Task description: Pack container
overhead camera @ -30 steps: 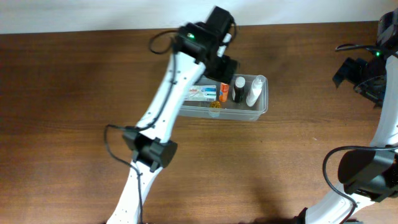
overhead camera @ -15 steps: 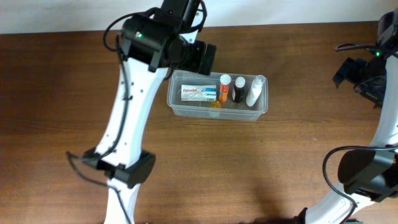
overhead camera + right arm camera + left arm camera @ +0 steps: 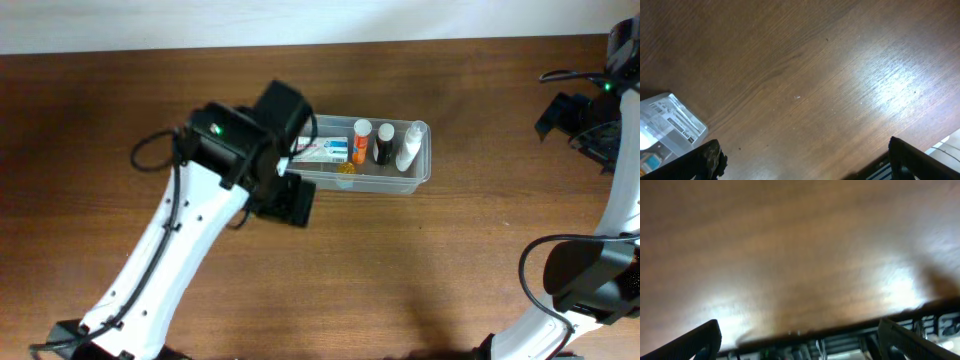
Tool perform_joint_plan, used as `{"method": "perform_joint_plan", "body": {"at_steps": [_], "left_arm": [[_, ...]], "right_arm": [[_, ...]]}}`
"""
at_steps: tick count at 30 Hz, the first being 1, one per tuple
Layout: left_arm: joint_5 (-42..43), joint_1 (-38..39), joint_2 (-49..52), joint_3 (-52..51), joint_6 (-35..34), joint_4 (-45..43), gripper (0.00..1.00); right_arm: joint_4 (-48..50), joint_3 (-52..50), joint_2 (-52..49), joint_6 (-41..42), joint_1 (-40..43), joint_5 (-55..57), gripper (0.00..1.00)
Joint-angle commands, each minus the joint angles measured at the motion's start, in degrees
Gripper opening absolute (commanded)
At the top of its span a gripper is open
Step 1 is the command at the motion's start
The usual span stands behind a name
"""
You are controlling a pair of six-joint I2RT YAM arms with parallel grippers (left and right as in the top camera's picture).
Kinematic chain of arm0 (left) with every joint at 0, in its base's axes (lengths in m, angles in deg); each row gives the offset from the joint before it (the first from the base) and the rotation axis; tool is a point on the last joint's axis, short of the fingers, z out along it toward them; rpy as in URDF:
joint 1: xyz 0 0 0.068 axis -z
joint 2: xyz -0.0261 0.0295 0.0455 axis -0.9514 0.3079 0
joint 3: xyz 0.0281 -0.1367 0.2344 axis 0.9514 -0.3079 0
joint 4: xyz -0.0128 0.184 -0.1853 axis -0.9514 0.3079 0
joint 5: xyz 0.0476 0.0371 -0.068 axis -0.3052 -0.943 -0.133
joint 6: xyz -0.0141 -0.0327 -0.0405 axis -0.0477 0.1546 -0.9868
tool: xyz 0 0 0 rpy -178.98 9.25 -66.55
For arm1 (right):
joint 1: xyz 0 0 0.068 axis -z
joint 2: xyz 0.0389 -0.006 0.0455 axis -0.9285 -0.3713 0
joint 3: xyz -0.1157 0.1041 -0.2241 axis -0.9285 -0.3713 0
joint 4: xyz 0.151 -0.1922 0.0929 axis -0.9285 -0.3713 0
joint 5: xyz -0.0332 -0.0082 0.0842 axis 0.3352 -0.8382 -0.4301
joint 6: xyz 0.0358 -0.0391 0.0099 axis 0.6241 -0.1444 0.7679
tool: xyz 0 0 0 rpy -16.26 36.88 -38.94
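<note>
The container (image 3: 382,184), a clear rectangular tub, stands on the table at centre back. It holds a white box (image 3: 322,150), an orange bottle (image 3: 360,140), a dark bottle (image 3: 384,143) and a white bottle (image 3: 410,145). My left gripper (image 3: 290,203) is over the table just in front of the tub's left end. In the left wrist view its fingers (image 3: 800,335) are wide apart and empty over bare wood. My right gripper (image 3: 565,115) is far right, open and empty (image 3: 805,155). A corner of the tub (image 3: 670,125) shows at that view's left edge.
The wooden table's back edge runs along a white wall (image 3: 150,25). The left arm's links (image 3: 180,250) cross the table's left front. A table edge shows in the left wrist view (image 3: 850,330) and the right wrist view (image 3: 935,145).
The left arm has swung from the tub's back left corner toward the front, and its gripper now sits in front of the tub's left end. The right arm has not moved.
</note>
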Motion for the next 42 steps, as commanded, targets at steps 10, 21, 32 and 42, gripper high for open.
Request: {"method": "perform_joint_plan", "body": {"at_steps": [10,21,32,42], "left_arm": [[-3.58,0.57,-1.18,-5.31,-3.96,-1.31,0.99],[-5.92,0.52,-3.37,-15.93,15.47,-19.37,0.99],[-5.70,-2.10,-24.39,-55.84,21.35,-57.33,0.99],[-2.47,-13.35,-56.48,-86.75,21.33,-81.15,0.99]], "right_arm": [[0.17,-0.13,-0.13,-0.37,0.07,-0.11,0.98],[0.17,-0.13,-0.13,-0.37,0.07,-0.11,0.99],[0.17,-0.13,-0.13,-0.37,0.07,-0.11,0.98],[0.17,-0.13,-0.13,-0.37,0.07,-0.11,0.98]]}}
